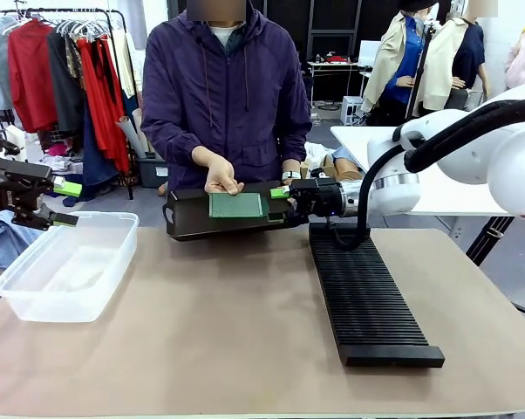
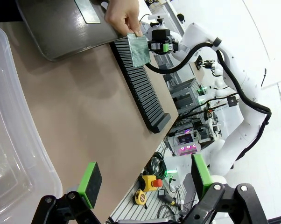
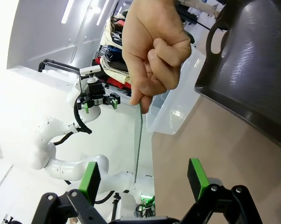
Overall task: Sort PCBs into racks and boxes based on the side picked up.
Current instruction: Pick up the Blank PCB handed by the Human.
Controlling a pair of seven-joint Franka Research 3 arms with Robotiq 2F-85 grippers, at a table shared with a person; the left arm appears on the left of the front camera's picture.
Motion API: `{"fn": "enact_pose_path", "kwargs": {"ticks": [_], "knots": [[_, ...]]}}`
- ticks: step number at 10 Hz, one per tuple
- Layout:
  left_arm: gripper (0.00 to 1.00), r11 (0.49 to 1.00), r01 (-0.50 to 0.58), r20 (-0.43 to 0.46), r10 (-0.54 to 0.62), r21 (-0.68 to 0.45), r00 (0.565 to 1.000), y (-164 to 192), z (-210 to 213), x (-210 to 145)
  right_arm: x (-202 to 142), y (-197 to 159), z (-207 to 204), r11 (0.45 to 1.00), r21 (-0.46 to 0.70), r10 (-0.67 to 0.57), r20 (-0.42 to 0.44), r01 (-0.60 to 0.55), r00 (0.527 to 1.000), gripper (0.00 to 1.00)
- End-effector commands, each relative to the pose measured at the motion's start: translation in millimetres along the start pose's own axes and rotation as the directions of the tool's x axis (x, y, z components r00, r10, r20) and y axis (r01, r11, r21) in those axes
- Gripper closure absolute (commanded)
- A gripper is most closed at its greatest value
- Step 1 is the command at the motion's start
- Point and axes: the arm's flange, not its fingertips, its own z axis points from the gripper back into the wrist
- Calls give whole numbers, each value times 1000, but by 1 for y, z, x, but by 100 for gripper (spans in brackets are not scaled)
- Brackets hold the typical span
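A person's hand [image 1: 221, 179] holds a green PCB [image 1: 235, 205] upright in front of the dark tray [image 1: 184, 225]. My right gripper [image 1: 280, 205] is open at the board's right edge. In the right wrist view the PCB [image 3: 138, 140] shows edge-on, hanging from the hand [image 3: 154, 51], and its lower end reaches between the open right gripper's [image 3: 143, 179] green pads. My left gripper [image 1: 66, 202] is open and holds nothing above the clear box [image 1: 66, 266]. The left gripper [image 2: 145, 176] looks across at the held PCB [image 2: 138, 49] and the black rack [image 2: 140, 86].
The long slotted rack [image 1: 367, 297] lies right of the middle, under my right arm. The box [image 2: 10, 140] stands at the table's left edge. A second flat board [image 2: 87, 10] lies on the tray [image 2: 61, 28]. Bare tabletop [image 1: 210, 323] lies between box and rack.
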Motion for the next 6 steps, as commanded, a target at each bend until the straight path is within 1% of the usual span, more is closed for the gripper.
{"fn": "enact_pose_path", "kwargs": {"ticks": [1, 6], "knots": [[0, 1000, -1, 0, 1, -9, 1000, -2, 2, 0, 16, -6, -17, 999, 22, -33, 24, 33, 999, 0], [0, 1000, -1, 0, 1, -9, 1000, -2, 2, 0, 19, -11, -46, 997, 22, -74, 57, 73, 996, 0]]}}
